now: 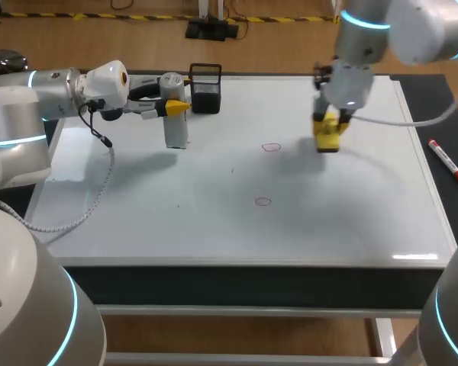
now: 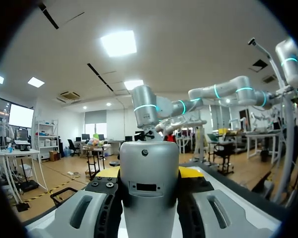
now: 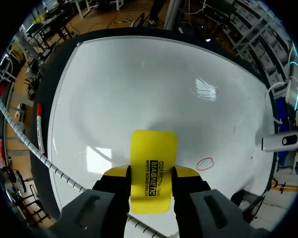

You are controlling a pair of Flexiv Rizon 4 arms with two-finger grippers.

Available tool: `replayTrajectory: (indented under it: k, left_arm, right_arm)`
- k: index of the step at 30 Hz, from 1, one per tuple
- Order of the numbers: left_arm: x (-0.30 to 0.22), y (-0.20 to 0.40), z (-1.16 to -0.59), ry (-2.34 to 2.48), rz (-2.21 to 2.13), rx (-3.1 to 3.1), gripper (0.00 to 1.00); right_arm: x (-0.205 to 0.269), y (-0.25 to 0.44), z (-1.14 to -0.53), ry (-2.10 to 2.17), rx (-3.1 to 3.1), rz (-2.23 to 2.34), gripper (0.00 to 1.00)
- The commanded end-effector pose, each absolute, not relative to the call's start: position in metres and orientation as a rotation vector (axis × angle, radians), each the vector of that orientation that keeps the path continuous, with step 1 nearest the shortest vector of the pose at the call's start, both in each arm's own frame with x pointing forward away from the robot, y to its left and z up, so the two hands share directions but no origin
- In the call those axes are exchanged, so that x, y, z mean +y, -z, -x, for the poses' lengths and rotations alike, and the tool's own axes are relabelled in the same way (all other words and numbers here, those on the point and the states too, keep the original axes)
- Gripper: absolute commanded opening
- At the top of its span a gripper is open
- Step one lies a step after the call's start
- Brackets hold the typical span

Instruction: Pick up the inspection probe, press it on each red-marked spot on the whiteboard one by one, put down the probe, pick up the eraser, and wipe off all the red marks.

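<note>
Right wrist view, eraser: flat yellow rectangular whiteboard eraser [image 3: 154,148] with black print on its face, gripped from two sides by the fingers of the right claw [image 3: 150,172] and held over the large white whiteboard [image 3: 119,84], above its far right part.
Probe: stubby silver-grey cylindrical inspection probe [image 1: 175,126], held above the whiteboard's far left part. The left claw [image 2: 149,173] is clamped on it, a finger on either side.
Red marks: two small red ovals drawn on the whiteboard, one [image 1: 271,147] near its middle, the other [image 1: 262,201] closer to its front edge.
Other counts: one black mesh basket [image 1: 205,88] at the whiteboard's far edge, and one red marker pen [image 1: 448,162] on the dark surface [image 1: 435,99] just off the whiteboard's right edge.
Hard to make out: the probe hides most of the left claw's yellow tips in the left wrist view. The eraser does not touch the whiteboard. A faint whitish smear [image 3: 206,89] shows on the whiteboard.
</note>
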State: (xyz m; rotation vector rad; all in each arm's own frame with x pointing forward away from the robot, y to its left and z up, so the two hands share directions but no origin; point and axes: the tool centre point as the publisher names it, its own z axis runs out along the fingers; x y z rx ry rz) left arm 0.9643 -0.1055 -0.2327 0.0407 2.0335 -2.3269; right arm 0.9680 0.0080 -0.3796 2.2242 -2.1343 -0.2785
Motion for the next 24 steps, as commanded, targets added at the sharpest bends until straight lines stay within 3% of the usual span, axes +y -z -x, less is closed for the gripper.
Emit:
replayTrajectory:
  k: [1, 14, 24]
  left_arm:
    - [-0.105, 0.231, -0.963, 2.323, -0.038, 2.034, 0.0]
    - [-0.105, 0.231, -0.963, 2.323, -0.038, 2.034, 0.0]
    - [-0.105, 0.231, -0.963, 2.323, -0.038, 2.034, 0.0]
  right_arm:
    - [0.056, 0.388, -0.972, 0.217, -2.021, -2.273, 0.0]
    - [0.136, 0.392, -0.976, 0.236, -2.006, -2.344, 0.0]
    - [0.145, 0.399, -0.971, 0.213, -2.057, -2.378, 0.0]
